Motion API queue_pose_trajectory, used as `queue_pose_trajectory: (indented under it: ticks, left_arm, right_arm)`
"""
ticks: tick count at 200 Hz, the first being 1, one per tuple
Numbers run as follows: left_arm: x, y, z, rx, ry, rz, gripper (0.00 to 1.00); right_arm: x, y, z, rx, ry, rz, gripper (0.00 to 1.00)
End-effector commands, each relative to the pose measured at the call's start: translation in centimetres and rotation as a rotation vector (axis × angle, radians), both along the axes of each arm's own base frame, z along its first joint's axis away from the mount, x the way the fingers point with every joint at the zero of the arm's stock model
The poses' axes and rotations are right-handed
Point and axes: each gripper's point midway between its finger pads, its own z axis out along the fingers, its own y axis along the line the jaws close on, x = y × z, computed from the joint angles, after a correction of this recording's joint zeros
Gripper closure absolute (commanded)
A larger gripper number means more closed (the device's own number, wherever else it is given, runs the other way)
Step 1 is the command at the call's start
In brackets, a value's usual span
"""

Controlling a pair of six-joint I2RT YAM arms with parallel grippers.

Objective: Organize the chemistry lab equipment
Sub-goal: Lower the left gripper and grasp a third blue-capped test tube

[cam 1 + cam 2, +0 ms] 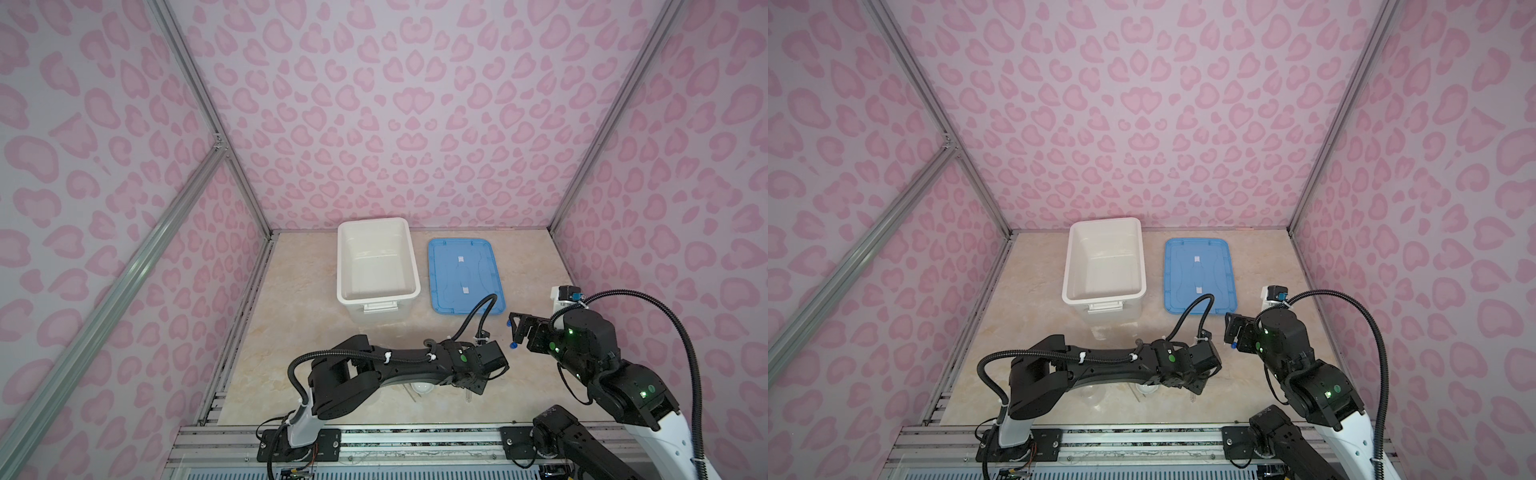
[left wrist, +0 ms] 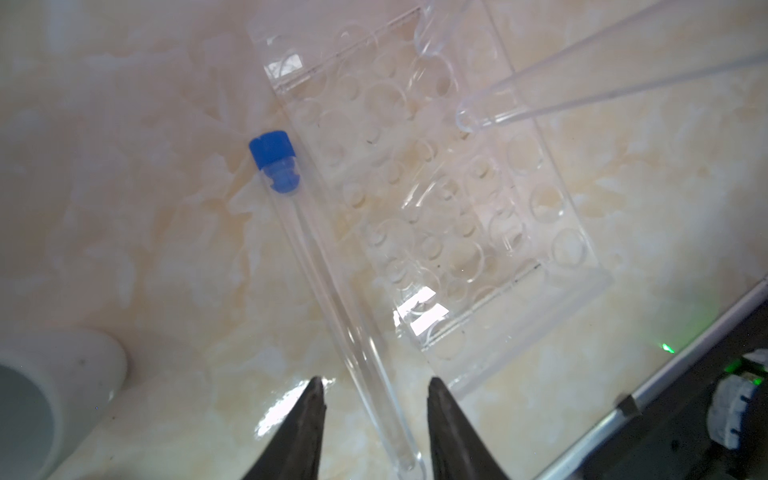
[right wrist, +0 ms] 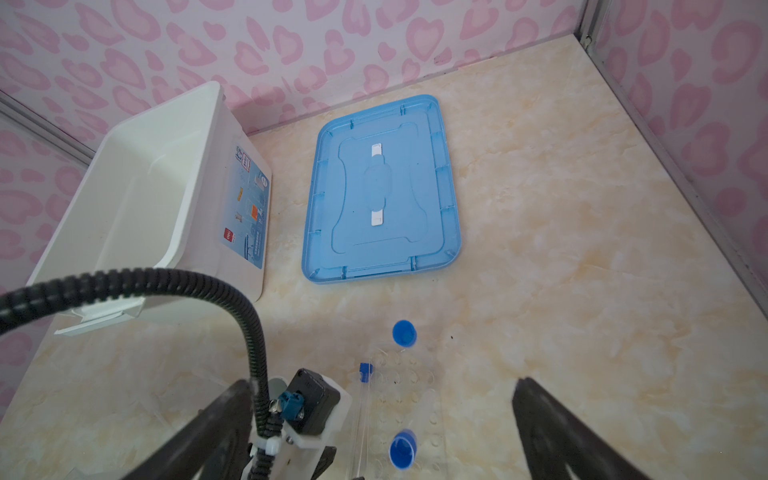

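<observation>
Your left gripper (image 2: 376,388) is down at the desk (image 2: 124,216) with its jaws partly apart. They straddle the closed end of a clear blue-capped tube (image 2: 332,299) that lies flat there. A sliver of desk shows between each jaw tip and the tube wall, so the jaws are released and nothing is grasped yet. That tube lies just beside the clear rack (image 2: 449,199), along its long edge, with the blue cap pointing away from the jaws. At the rack stand two more blue-capped tubes (image 3: 404,333), their caps seen from above in the right wrist view; you cannot tell whether they sit fully in its holes. A small white dish (image 2: 62,386) rests on the desk near the left jaws. Your right gripper (image 3: 384,384) hangs over the rack, jaws spread wide and holding nothing. Farther back, the white box (image 1: 376,296) and the blue lid (image 1: 465,276) lie side by side, not touching.
</observation>
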Motion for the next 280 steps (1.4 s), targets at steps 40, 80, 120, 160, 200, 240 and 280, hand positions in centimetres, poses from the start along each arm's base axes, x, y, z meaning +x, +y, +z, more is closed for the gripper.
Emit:
queue_pose_trajectory:
  ticks: [40,80,120,160,200,240,280]
  left_arm:
    - [0.7,1.1,-1.8,0.101,0.008,0.027,0.62]
    - [1.0,1.7,-2.0,0.129,-0.003,0.044,0.66]
    - [1.1,2.2,-2.4,0.158,-0.005,0.051,0.67]
    - [0.6,2.4,-2.9,0.176,0.007,0.049,0.67]
    - [0.7,2.5,-2.7,0.176,0.005,0.055,0.7]
    - [1.2,3.0,-2.4,0.166,-0.008,0.072,0.72]
    - [1.3,2.8,-1.9,0.137,-0.019,0.071,0.76]
  right_arm:
    - [0.2,0.1,-0.3,-0.011,0.001,0.015,0.02]
    - [0.1,0.0,-0.5,-0.007,-0.001,0.011,0.02]
    - [0.1,0.1,-0.4,0.004,-0.007,0.011,0.02]
    - [0.1,0.2,-0.4,0.009,0.001,0.018,0.02]
    - [0.2,0.4,-0.2,0.023,-0.008,0.021,0.02]
    - [0.0,0.2,-0.2,0.02,-0.007,0.014,0.02]
    - [0.0,0.3,-0.4,0.026,-0.004,0.019,0.02]
